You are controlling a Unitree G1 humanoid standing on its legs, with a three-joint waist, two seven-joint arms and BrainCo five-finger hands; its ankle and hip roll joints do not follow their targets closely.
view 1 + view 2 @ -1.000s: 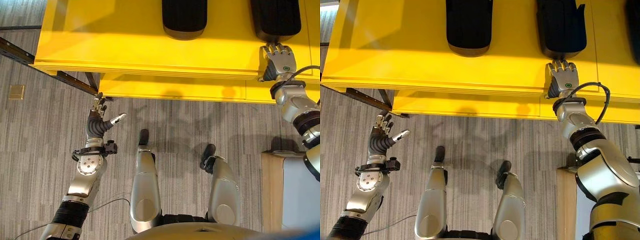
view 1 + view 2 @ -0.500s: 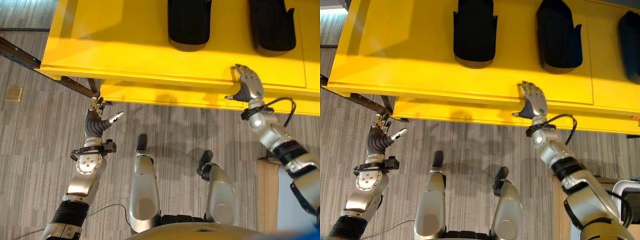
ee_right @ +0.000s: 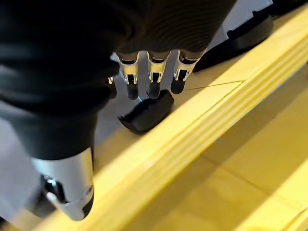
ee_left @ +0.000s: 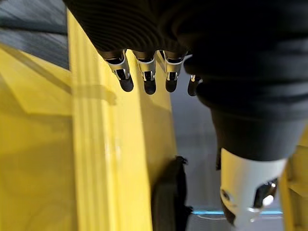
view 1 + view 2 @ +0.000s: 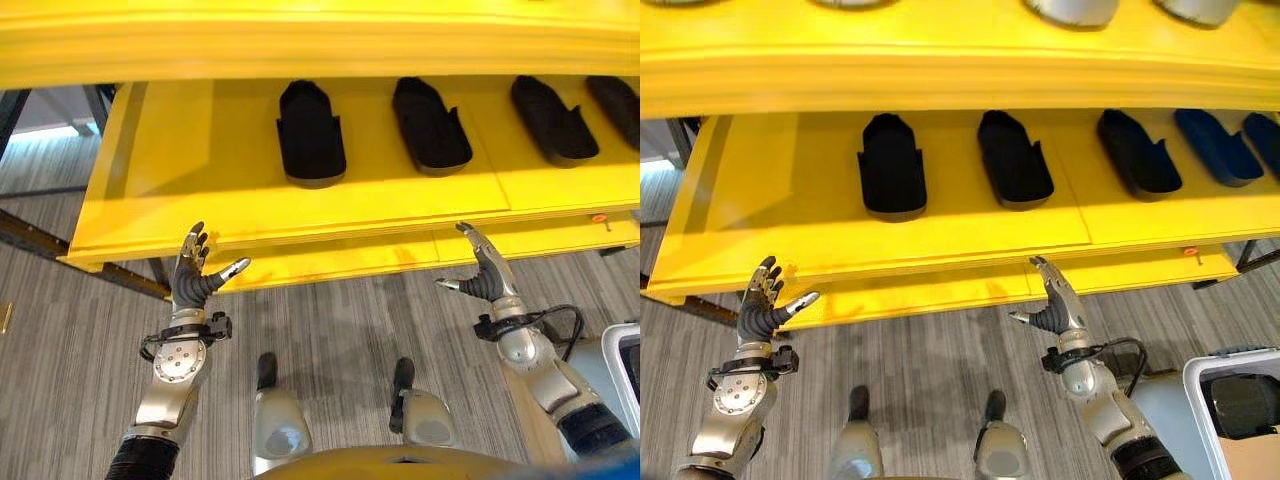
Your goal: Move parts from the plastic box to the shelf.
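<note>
Several black moulded parts lie in a row on the yellow shelf (image 5: 180, 190): one at the left (image 5: 310, 135), one in the middle (image 5: 430, 125), more to the right (image 5: 553, 120). My left hand (image 5: 195, 278) is raised open and empty just in front of the shelf's front edge. My right hand (image 5: 487, 278) is also open and empty, close to that edge. The right wrist view has straight fingers (image 3: 154, 79) over the shelf edge, with a black part (image 3: 147, 113) beyond them. The left wrist view has straight fingers (image 4: 144, 77) beside the edge.
A white-rimmed plastic box (image 5: 1230, 356) with something dark inside stands at the lower right beside my right arm. A second yellow shelf (image 5: 940, 70) overhangs the first, with pale parts (image 5: 1070, 8) on it. Grey striped carpet lies below.
The camera has swung up, so more shelf and an upper shelf show. My right hand has come off the shelf's front edge and risen. The left hand stays raised.
</note>
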